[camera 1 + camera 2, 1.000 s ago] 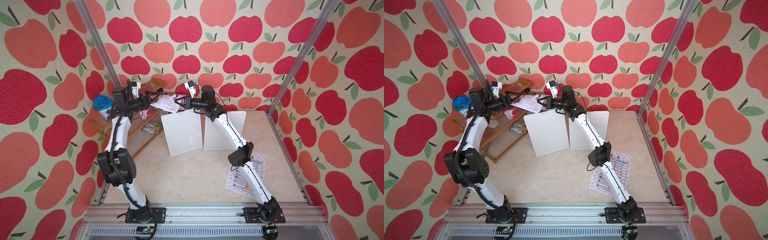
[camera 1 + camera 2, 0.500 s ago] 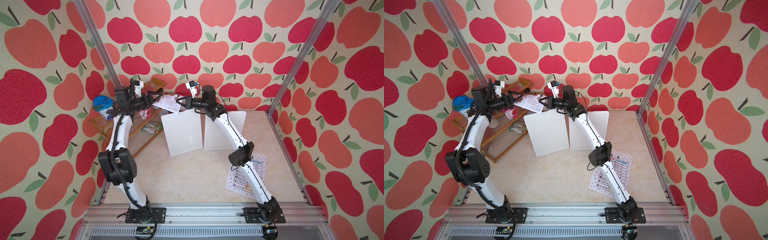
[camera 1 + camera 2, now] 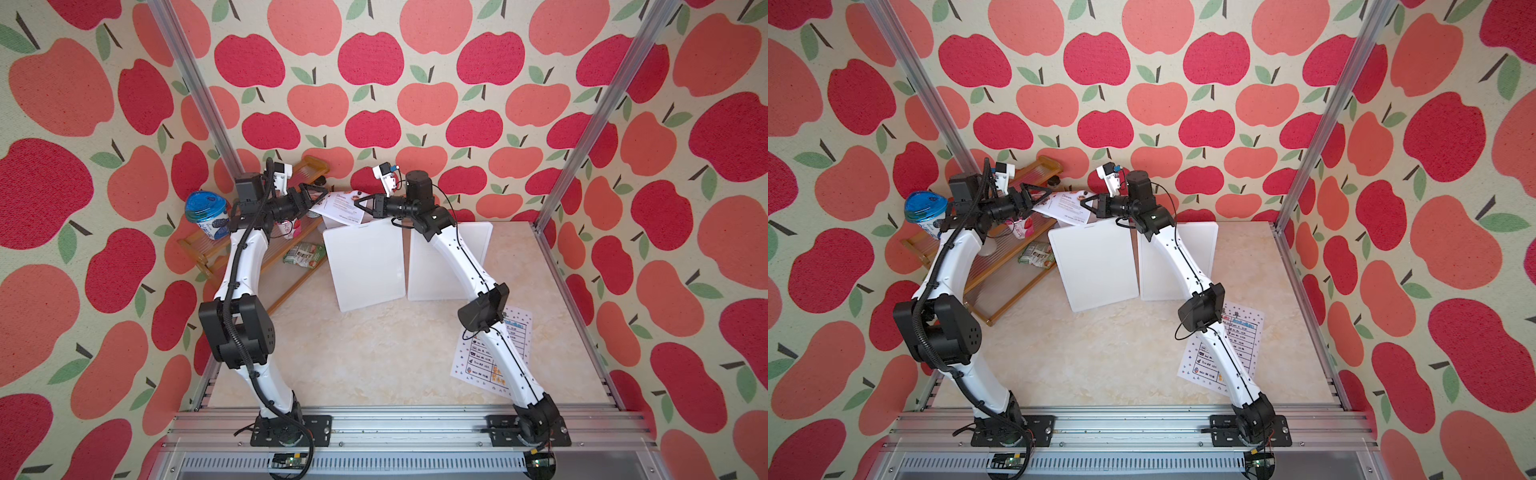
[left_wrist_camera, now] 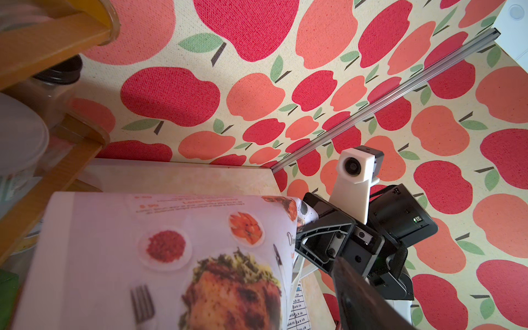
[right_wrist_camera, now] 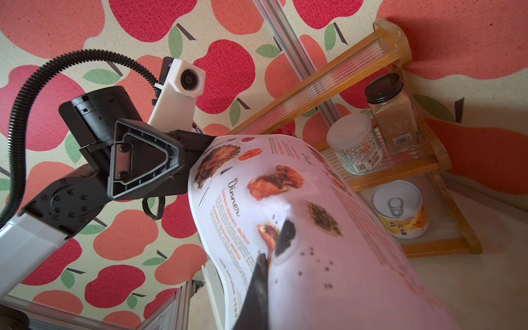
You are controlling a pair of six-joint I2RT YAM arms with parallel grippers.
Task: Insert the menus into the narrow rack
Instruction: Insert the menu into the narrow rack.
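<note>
Nearest, the table menu (image 3: 516, 334) lies flat on the tabletop (image 3: 374, 357), partly under the right arm (image 3: 505, 357). Behind it two white boards (image 3: 365, 266) sit side by side (only a narrow gap between them). Above their far edge the food menu (image 3: 343, 208) hangs in the air. The right gripper (image 3: 360, 203) is clamped on one edge. The left gripper (image 3: 318, 198) is at the opposite edge with fingers apart; whether they touch the sheet I cannot tell. Farthest, a wooden shelf (image 3: 199, 245) in the left corner holds a blue-lidded cup (image 3: 206, 210), jars (image 5: 354, 148) and a can (image 5: 400, 208).

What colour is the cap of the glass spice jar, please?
Black cap, clearest in right wrist view.
</note>
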